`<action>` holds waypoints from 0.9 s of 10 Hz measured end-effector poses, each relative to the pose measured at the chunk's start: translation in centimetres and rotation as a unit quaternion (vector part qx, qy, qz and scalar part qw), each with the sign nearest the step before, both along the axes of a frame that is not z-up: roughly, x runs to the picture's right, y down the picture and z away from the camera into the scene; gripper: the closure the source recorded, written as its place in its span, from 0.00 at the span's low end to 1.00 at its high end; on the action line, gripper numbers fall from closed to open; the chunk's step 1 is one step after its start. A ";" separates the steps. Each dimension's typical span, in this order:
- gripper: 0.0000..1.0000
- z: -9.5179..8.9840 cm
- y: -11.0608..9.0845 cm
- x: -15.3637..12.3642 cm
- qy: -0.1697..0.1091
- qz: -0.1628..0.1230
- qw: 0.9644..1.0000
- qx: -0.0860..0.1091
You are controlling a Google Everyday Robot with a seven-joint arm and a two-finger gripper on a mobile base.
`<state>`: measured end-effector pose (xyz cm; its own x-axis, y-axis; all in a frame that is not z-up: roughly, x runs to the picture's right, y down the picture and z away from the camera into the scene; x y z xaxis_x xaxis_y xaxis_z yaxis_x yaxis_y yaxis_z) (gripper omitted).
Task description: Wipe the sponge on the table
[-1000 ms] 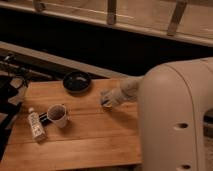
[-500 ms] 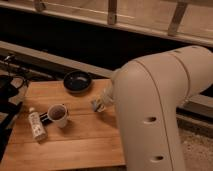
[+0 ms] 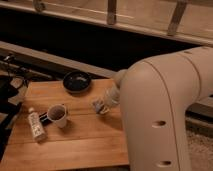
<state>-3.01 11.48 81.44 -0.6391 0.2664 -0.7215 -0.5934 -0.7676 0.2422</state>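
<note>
Dim, warm-lit room. Light brown wooden plank tabletop (image 3: 85, 145) fills the lower left, grain running left to right. Behind its far edge lies a dark recessed band, and above that a pale ledge with metal railing posts (image 3: 111, 12). Speckled floor (image 3: 200, 147) shows at lower right.

My bulky white arm (image 3: 165, 110) sweeps in from the right and hides the tabletop's right edge. My hand (image 3: 102, 106) sits low over the wood, right of the middle, tip pointing left. Small blue and pale sponge (image 3: 98, 105) shows at the tip of the hand; whether it touches the wood I cannot tell. The hand grips the sponge, but how far the hand is open I cannot tell either.

Dark round bowl (image 3: 76, 81) stands near the far edge, up and left of the hand, apart from it. Pale mug (image 3: 58, 115) with a dark inside stands left of the hand, bare wood between them. White labelled bottle (image 3: 35, 125) stands upright just beside the mug, near the left edge. Black gear with cables (image 3: 10, 90) crowds that left edge.

Open wood: the broad near half, from mug and hand down to the near edge, and a strip between bowl and mug.
</note>
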 end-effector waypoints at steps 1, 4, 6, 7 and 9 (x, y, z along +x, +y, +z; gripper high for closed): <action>1.00 0.1 -0.2 -1.0 -0.004 -0.005 1.000 -0.001; 1.00 -0.2 -0.2 -2.2 -0.017 -0.022 1.000 -0.003; 1.00 -0.3 -0.3 -2.7 -0.024 -0.028 0.999 -0.004; 1.00 -0.4 -0.3 -3.5 -0.030 -0.031 0.999 -0.006; 1.00 -0.6 -0.3 -4.7 -0.039 -0.037 0.999 -0.009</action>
